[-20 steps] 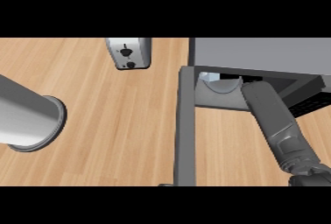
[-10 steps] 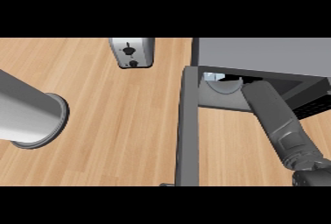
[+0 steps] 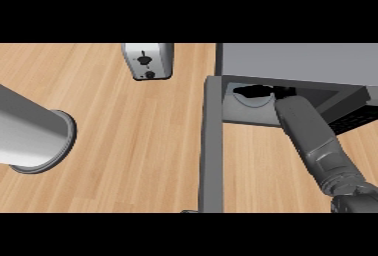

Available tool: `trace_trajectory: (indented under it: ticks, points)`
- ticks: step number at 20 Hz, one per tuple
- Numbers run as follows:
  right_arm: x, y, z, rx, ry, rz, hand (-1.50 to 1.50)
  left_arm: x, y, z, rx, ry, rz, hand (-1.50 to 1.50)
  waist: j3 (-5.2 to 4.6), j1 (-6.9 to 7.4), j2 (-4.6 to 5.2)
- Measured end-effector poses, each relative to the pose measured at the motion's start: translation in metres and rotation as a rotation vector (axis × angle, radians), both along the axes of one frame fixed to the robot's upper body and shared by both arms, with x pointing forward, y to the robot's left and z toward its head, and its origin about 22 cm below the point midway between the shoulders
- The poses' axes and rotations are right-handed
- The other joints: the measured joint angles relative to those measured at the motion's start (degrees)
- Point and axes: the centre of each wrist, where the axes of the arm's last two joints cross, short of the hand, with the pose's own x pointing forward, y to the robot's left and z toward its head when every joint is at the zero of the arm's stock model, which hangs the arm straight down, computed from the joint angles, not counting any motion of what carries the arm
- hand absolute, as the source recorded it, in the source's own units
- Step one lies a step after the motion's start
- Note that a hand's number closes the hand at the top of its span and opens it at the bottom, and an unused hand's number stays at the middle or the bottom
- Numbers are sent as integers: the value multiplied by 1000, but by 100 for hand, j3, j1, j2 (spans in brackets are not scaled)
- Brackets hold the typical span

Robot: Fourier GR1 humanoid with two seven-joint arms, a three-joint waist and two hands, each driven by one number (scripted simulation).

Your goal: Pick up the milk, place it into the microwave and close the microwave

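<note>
The microwave (image 3: pixel 295 60) filled the upper right, door (image 3: pixel 212 150) open. The right forearm had drawn back slightly, its hand (image 3: pixel 260 92) inside the cavity; finger state could not be told. The milk was hidden there. The toaster (image 3: pixel 148 60) stood upper centre.

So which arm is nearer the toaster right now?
Right. The left forearm is out of view; the right hand is inside the microwave.
</note>
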Motion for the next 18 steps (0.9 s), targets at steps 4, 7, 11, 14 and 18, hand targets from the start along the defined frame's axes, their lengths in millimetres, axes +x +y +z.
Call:
trace_trajectory:
  ticks: [4, 7, 11, 14, 18]
  points:
    - [-6, 1, -10, 75, -13, 56, -150, 6, -10, 5, 1, 1, -28, -150, -2, -109, -41]
    - [-12, 1, -21, 125, -11, 101, -150, 8, -18, 2, -1, 2, -50, -150, -9, -192, -87]
    - [-18, 0, -30, 182, 5, 146, -150, 15, -32, 0, 7, 4, -83, -150, -15, -300, -139]
    - [-26, -2, -43, 219, 17, 177, -150, 14, -43, 4, 18, 3, -104, -150, -18, -384, -180]
    - [-41, -2, -61, 257, 28, 210, -150, 20, -55, 5, 30, 6, -126, -150, -24, -506, -231]
